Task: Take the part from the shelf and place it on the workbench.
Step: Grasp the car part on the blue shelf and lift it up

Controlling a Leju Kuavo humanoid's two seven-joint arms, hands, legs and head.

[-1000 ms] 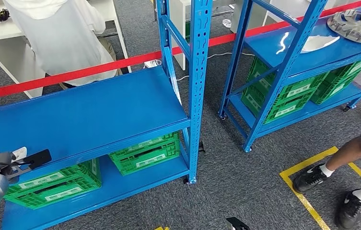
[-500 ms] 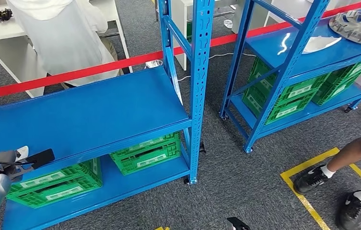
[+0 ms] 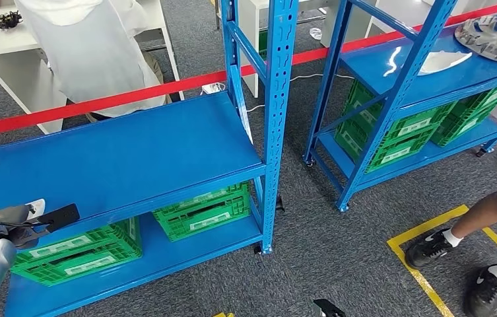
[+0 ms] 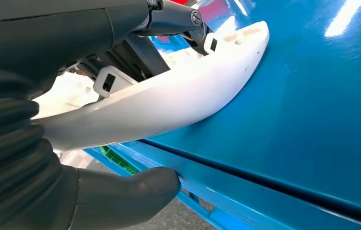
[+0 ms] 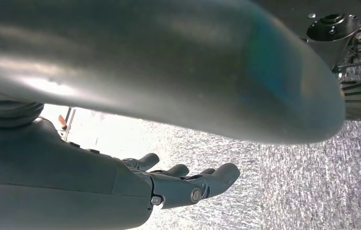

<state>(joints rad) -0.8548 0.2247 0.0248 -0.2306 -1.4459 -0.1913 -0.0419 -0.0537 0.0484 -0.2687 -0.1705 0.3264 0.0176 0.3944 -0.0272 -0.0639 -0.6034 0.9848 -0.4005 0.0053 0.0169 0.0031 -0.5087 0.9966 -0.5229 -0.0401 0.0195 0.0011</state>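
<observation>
My left hand [image 3: 14, 228] sits at the front left edge of the blue shelf [image 3: 133, 152] and is around a white curved plastic part [image 3: 34, 207] but not yet gripping it. In the left wrist view the white part [image 4: 168, 100] lies on the shelf surface [image 4: 312, 120] near its front lip, with dark fingers over the part and the grey thumb [image 4: 121, 196] below it. My right hand [image 5: 183, 182] hangs over grey carpet with its fingers stretched out and nothing in it.
A white table [image 3: 8, 53] stands behind a red barrier tape [image 3: 133, 92], with a person in white [image 3: 87, 46] at it. Green crates [image 3: 199, 211] fill the lower shelf. A second blue rack [image 3: 424, 79] holds a wheel cover [image 3: 496, 36]. A person's legs [image 3: 470, 224] stand at the right.
The whole picture has shifted slightly, so the camera has moved. My left hand is still around the white part, not yet gripping it, at the shelf edge, a touch further right.
</observation>
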